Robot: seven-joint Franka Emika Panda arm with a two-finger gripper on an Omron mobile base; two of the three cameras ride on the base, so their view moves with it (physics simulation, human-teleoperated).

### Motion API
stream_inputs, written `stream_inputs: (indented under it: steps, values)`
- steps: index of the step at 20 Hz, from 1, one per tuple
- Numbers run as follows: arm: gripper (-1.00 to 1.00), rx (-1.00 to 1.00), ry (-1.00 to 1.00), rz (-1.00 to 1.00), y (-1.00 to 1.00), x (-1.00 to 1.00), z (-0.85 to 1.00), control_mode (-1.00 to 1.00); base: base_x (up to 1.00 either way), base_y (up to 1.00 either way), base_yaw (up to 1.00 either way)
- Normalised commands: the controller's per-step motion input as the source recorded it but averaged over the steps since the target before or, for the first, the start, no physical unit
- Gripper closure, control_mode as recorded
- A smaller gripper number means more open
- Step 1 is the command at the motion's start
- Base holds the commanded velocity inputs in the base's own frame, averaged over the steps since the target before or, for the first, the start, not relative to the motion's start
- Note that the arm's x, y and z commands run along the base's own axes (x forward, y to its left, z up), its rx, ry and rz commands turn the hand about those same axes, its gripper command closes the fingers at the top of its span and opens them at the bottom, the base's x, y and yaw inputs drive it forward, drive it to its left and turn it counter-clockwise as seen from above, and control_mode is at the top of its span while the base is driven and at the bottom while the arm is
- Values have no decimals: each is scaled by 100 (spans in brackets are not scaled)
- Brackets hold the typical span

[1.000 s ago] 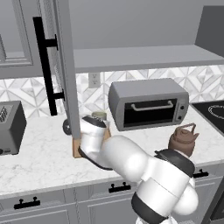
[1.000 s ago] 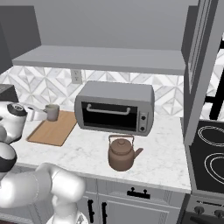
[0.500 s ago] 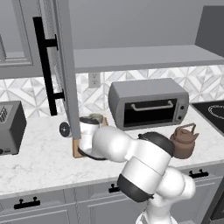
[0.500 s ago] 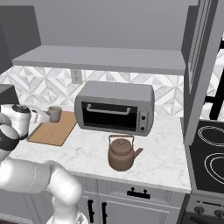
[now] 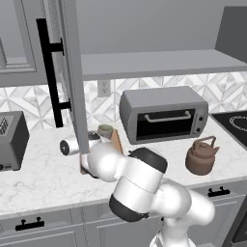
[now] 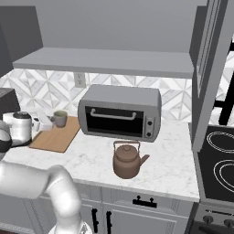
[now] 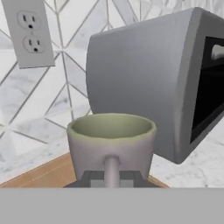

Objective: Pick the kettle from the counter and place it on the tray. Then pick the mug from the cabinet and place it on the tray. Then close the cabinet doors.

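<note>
Small beige cyl. mug (image 7: pixel 111 142) w/ greenish rim sits on light-brown wooden tray (image 6: pixel 54 137); gripper (image 7: pixel 111 175) fingers clamped on mug handle; brown rounded kettle (image 6: pixel 128 160) on white marble counter (image 6: pixel 169 169), 4 o'clock of tray.

The kettle (image 6: pixel 127 160) was brown. The mug (image 7: pixel 111 144) was grey-beige with a pale green rim. The tray (image 6: pixel 55 135) was light brown wood. The tabletop (image 6: pixel 171 160) was white with faint grey lines, like marble. The toaster oven (image 6: pixel 119 112) was grey with a black door. The wall tiles (image 6: pixel 41 90) had a white and grey diamond pattern. The cabinet door (image 5: pixel 72 77) was grey with a black bar handle (image 5: pixel 50 72). The wall outlet (image 7: pixel 29 32) was white.
</note>
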Motion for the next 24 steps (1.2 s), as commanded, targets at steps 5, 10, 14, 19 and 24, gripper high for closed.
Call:
stream_inputs:
  steps: [5, 10, 14, 19, 24]
  values:
    - [100, 0, -4, -12, 9, 31, -18, -100, 0, 0, 0]
    - [100, 0, 0, -6, 11, 29, -13, -100, 0, 0, 0]
    - [100, 0, 0, 0, 16, 28, -9, -100, 0, 0, 0]
    - [100, 0, 0, 0, 14, 30, -22, -100, 0, 0, 0]
    - [100, 0, 0, 0, 2, 20, -29, -100, 0, 0, 0]
